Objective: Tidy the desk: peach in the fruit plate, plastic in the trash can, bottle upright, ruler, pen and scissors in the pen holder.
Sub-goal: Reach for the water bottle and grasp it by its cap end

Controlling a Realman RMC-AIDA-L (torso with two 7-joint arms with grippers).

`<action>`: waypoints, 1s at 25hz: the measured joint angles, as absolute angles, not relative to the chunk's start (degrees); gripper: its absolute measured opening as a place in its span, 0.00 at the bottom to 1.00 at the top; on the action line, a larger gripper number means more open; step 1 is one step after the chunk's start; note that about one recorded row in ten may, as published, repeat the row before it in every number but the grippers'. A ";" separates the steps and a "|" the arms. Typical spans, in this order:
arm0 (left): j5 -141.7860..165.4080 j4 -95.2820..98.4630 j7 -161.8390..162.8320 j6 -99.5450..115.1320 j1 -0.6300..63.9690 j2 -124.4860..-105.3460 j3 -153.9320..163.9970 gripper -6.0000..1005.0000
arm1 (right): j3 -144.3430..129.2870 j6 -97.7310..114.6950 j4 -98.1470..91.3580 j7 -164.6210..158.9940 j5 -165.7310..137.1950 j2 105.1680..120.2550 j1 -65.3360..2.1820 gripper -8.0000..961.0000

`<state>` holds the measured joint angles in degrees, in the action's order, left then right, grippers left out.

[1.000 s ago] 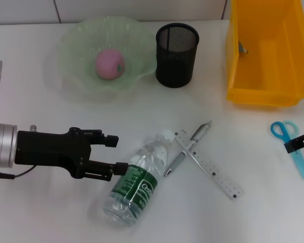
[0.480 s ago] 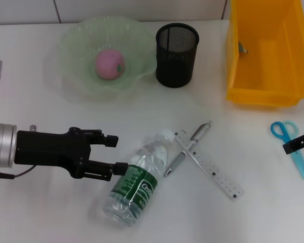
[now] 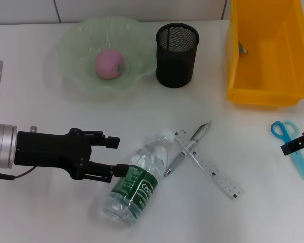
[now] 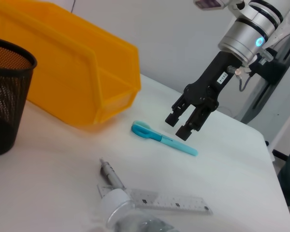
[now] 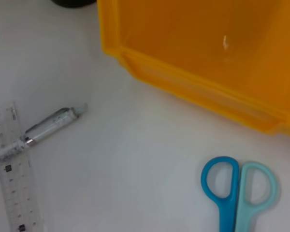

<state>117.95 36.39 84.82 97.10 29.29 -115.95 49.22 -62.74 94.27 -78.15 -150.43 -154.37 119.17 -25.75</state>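
White tabletop (image 3: 142,111) meets a pale tiled wall (image 3: 142,7) behind. Left gripper (image 3: 115,154), jaws spread, beside lying water bottle (image 3: 137,179); right gripper (image 4: 182,124), jaws spread, above scissors (image 4: 162,138).

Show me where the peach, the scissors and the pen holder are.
peach (image 3: 109,64), head view, middle of the fruit.
scissors (image 5: 227,182), right wrist view, blue handle ring.
pen holder (image 3: 177,55), head view, front mesh wall.

Head cam looks steeply down on the whole tabletop (image 3: 35,111) from the robot's side. Left wrist cam sits low, facing across toward the right gripper (image 4: 182,125), with the bin (image 4: 82,82) behind. Right wrist cam looks down, close over the scissors (image 5: 234,193). All three share scissors, ruler (image 3: 209,165), pen (image 3: 198,134) and bin.
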 joint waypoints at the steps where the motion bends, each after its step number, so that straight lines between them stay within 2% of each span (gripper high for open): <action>1: 117.95 36.44 85.07 97.24 29.36 -115.93 49.22 0.71 | -62.63 94.47 -78.35 -149.97 -154.06 119.18 -25.66 0.85; 12: 118.05 44.82 102.51 98.74 30.98 -116.48 50.76 0.71 | -50.70 101.02 -79.11 -133.71 -143.33 119.05 -24.04 0.85; 16: 124.07 52.75 120.93 97.46 34.70 -118.11 55.79 0.71 | -44.90 102.91 -78.67 -124.48 -140.37 119.12 -22.45 0.85; 18: 124.07 52.75 120.93 97.46 34.70 -118.11 55.79 0.71 | -42.59 103.73 -77.32 -118.83 -138.01 119.00 -21.29 0.85; 21: 126.91 55.21 130.43 95.44 37.24 -118.66 60.45 0.70 | -38.21 106.32 -71.48 -107.07 -133.98 117.91 -19.86 0.85; 23: 127.05 55.44 134.72 93.73 38.62 -118.68 63.14 0.70 | -34.06 109.09 -65.02 -98.26 -132.14 116.73 -19.62 0.85; 25: 127.05 55.44 134.72 93.73 38.62 -118.68 63.14 0.70 | -29.55 111.44 -57.19 -90.36 -131.47 114.95 -19.76 0.85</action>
